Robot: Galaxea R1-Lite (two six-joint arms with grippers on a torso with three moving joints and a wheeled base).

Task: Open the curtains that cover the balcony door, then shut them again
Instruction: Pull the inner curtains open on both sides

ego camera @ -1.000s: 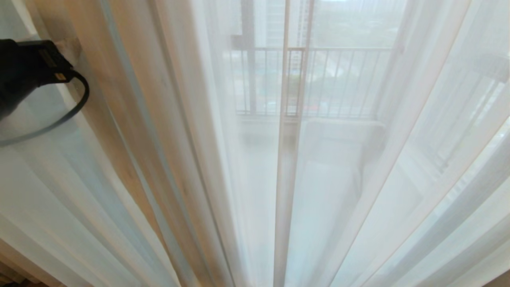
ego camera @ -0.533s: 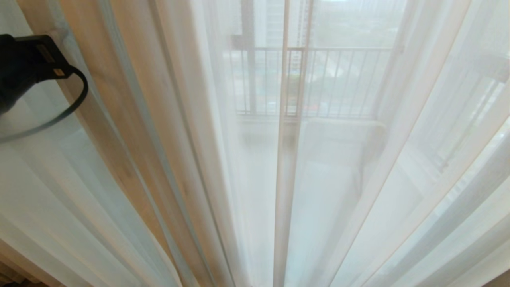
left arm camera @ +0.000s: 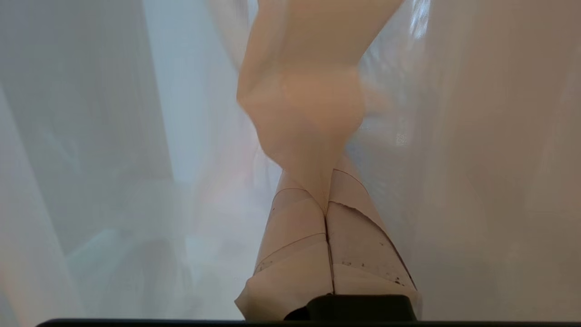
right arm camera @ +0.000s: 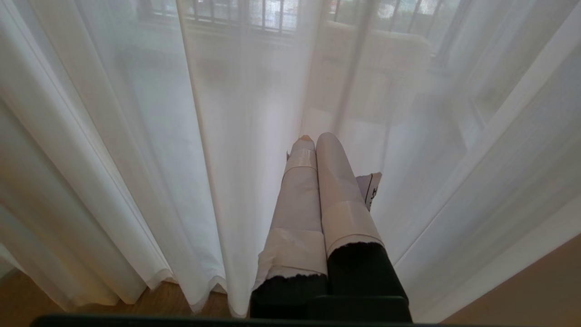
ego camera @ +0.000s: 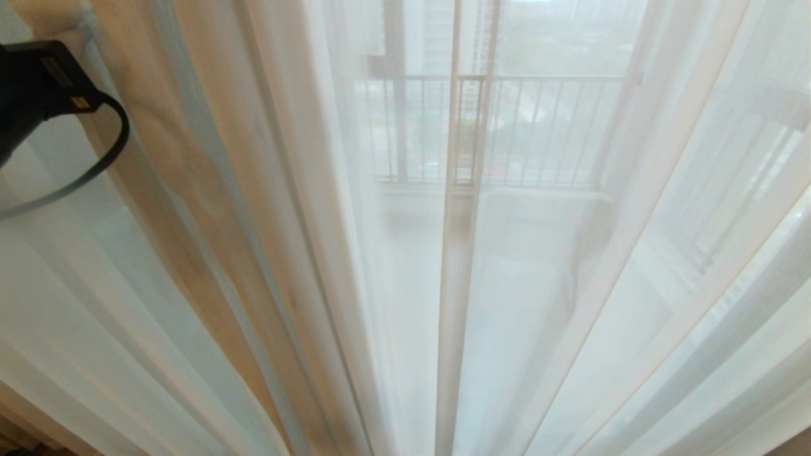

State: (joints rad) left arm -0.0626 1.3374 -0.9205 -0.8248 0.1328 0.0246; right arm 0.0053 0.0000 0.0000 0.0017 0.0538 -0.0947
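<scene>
The sheer white curtains [ego camera: 570,285] hang shut in long folds across the whole head view. Through them the balcony door [ego camera: 396,126] shows faintly as a dark upright frame. My left arm's black wrist [ego camera: 31,82] is at the upper left, against a beige-toned fold [ego camera: 190,209]. In the left wrist view my left gripper [left arm camera: 325,193] is shut, its taped fingers [left arm camera: 295,236] pinching a bunched fold of curtain fabric [left arm camera: 304,113]. My right gripper [right arm camera: 315,138] is shut on nothing, low and close to the curtains [right arm camera: 136,136].
A balcony railing [ego camera: 545,126] and a pale boxy shape [ego camera: 538,215] show dimly beyond the fabric. Wooden floor [right arm camera: 27,295] shows under the curtain hem in the right wrist view. A black cable [ego camera: 108,158] loops from the left wrist.
In the head view the left wrist has moved up and slightly left. The beige fold beside it has shifted the same way. The right arm has stayed still.
</scene>
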